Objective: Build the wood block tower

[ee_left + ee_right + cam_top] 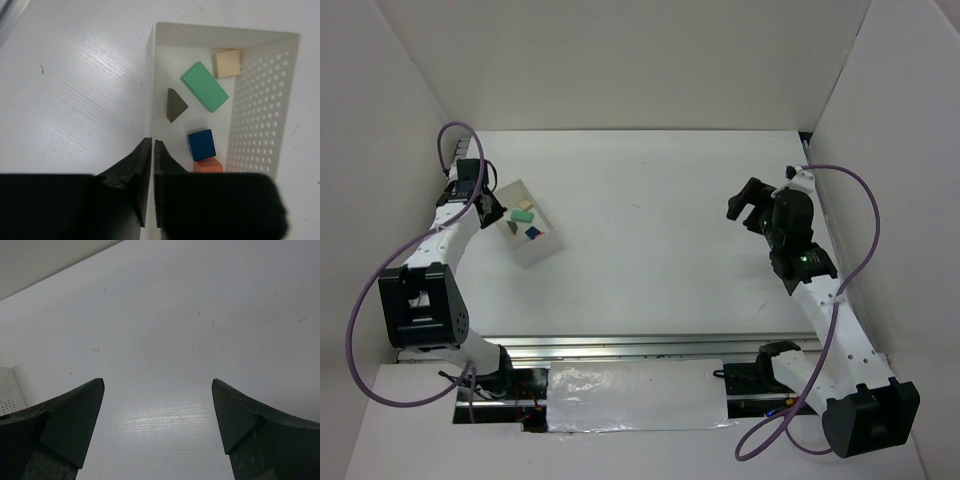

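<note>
Pinching box (150, 60) wall with left gripper (152, 144), probably to drag or tip it (blocks (204, 86) inside all loose, none stacked); holding right gripper (157, 384) spread, empty, at right.

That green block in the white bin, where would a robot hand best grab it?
Probably across its narrow width, at the middle of the green block, straight down from above. It lies flat with long parallel sides, and the walls of the white bin block sideways approach.
</note>
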`<state>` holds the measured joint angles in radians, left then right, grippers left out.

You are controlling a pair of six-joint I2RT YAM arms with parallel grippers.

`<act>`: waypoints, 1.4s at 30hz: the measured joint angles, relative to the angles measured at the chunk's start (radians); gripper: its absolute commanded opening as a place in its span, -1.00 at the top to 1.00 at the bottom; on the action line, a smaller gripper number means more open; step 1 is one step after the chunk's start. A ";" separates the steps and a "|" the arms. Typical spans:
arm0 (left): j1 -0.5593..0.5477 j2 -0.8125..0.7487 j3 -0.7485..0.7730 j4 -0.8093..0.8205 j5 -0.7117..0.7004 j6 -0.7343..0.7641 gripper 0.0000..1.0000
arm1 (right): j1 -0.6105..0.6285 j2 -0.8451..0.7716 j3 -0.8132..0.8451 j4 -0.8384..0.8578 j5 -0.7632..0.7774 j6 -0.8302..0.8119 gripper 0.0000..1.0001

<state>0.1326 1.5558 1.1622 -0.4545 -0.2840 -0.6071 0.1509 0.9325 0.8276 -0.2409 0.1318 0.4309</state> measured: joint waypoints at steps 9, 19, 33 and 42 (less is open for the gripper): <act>-0.063 -0.032 0.065 -0.013 -0.034 0.049 -0.14 | 0.032 -0.010 0.000 -0.015 0.053 -0.011 -0.94; -0.048 0.039 0.031 -0.066 -0.025 -0.015 -0.36 | 0.042 -0.031 -0.002 -0.026 0.071 -0.013 -0.95; -0.045 0.099 0.005 -0.046 -0.039 -0.017 1.00 | 0.042 -0.031 -0.002 -0.031 0.091 -0.014 -0.95; -0.168 -0.092 0.057 -0.038 -0.202 0.154 1.00 | 0.051 -0.027 -0.002 -0.031 0.101 -0.031 -0.92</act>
<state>-0.0353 1.4643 1.2194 -0.4927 -0.4862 -0.4530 0.2024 0.9054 0.8253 -0.2714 0.2329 0.4004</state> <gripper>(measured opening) 0.052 0.962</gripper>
